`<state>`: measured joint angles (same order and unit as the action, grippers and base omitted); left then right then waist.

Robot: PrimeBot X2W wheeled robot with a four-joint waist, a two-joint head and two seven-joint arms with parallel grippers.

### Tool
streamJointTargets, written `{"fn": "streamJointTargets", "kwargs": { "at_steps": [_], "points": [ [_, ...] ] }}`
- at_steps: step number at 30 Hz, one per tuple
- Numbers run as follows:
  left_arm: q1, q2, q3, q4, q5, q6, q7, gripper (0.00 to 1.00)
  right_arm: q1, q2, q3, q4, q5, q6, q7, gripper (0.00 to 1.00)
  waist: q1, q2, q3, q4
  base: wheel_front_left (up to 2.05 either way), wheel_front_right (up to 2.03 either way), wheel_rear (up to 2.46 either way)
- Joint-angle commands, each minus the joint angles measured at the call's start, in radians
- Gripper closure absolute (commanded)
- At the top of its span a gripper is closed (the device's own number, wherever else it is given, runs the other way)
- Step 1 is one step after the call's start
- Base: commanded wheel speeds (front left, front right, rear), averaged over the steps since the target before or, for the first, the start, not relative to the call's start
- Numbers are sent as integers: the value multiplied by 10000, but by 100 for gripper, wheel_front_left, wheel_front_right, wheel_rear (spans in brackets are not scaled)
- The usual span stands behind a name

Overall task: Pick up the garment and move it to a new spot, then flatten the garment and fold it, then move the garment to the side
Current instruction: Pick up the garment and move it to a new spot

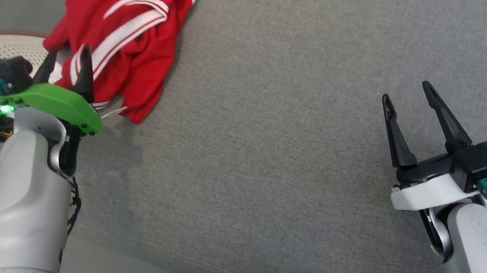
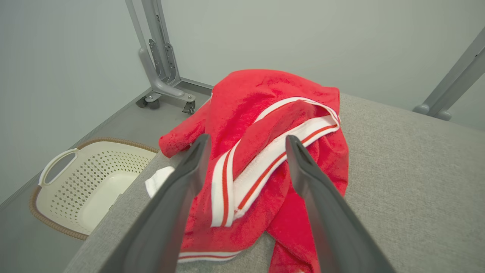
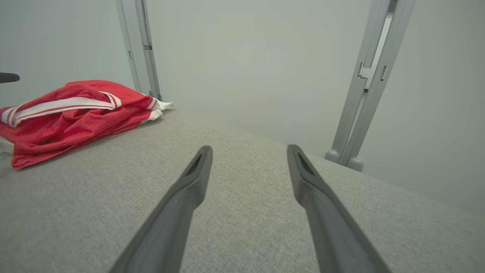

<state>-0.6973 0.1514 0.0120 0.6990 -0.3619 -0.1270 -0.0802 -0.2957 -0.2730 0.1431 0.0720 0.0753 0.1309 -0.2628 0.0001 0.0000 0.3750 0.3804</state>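
Red cloth with white stripes, the garment [image 1: 126,30], lies in a crumpled heap on the grey padded surface [image 1: 269,134], at the edge that is next to the pale laundry basket [image 1: 6,40]. From the head view I judge that the task is at its very start: nothing is lifted, and the moving, flattening, folding and putting aside are all left to do. The left gripper [image 1: 69,51] stands just beside the basket, its jaws spread and pointing into the near edge of the heap; I cannot tell if they touch the cloth. The right gripper [image 1: 406,91] is well apart from the basket, on the opposite side of the surface, with jaws wide and holding nothing. In the left wrist view the garment [image 2: 265,98] rises as a soft mound beyond the parted fingers, a white band with a thin red line crosses it, and one corner reaches toward the basket [image 2: 57,163]. In the right wrist view the garment [image 3: 68,121] is low and wrinkled, far off on the basket side, while the open fingers hang over bare grey fabric.
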Motion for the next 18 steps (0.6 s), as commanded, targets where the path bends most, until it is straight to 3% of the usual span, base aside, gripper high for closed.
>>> {"fn": "streamJointTargets", "kwargs": {
  "at_steps": [1, 11, 13, 14, 18],
  "points": [
    [-514, 89, 81, 343, -167, -20, 84, 0, -259, -73, 6, -51, 41, -3, -30, 0, -1, 0, 2380, -1226, 0, 0, 0],
    [-1911, 685, 232, 3240, -224, 498, 629, 0, -243, -28, 8, 55, 139, -9, -7, 0, -1, 0, 2308, -1376, 0, 0, 0],
    [-1968, 792, 166, 3556, -159, 510, 565, 85, -125, -18, -35, 95, 133, -9, -6, 0, -1, 0, 2101, -1331, 0, 0, 0],
    [-2001, 877, 118, 3686, -104, 524, 454, 100, -45, 6, -40, 118, 133, -9, -6, 0, -1, 0, 1973, -1307, 0, 0, 0],
    [-2066, 1144, -30, 3624, -7, 356, -40, 100, 246, 171, -75, 176, 177, -9, -7, 0, -1, 0, 1373, -1198, 0, 0, 0]
  ]
}}
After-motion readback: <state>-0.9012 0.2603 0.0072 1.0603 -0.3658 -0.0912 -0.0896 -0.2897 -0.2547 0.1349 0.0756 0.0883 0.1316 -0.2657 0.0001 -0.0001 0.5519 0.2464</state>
